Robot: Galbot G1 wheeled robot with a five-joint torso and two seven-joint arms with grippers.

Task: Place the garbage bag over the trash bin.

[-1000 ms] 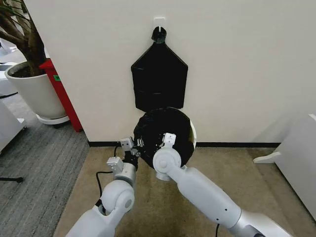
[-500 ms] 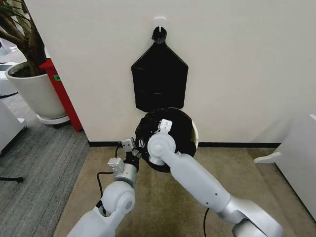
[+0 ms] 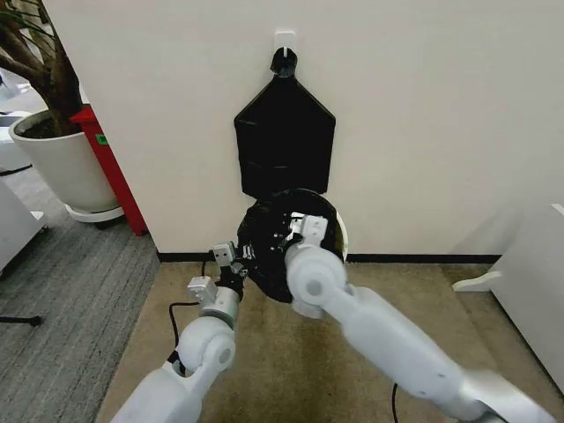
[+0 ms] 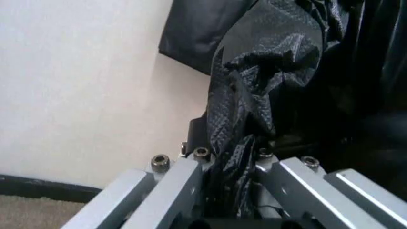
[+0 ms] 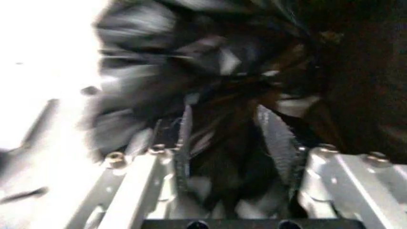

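No writing is readable anywhere; the green tag on the red stand (image 3: 104, 163) at the left edge of the head view is too small to read. Lower left of centre, my left gripper (image 3: 236, 261) is clamped on a bunched fold of the garbage bag (image 3: 269, 242). That bag, glossy, crinkly and black, sits at frame centre against the wall, draped over the trash bin (image 3: 344, 236), whose white rim barely peeks out at the right. My right gripper (image 3: 300, 231) lifts up out of the bag with its fingers spread, black film between them. The flat bag bundle (image 3: 284, 145) hangs above.
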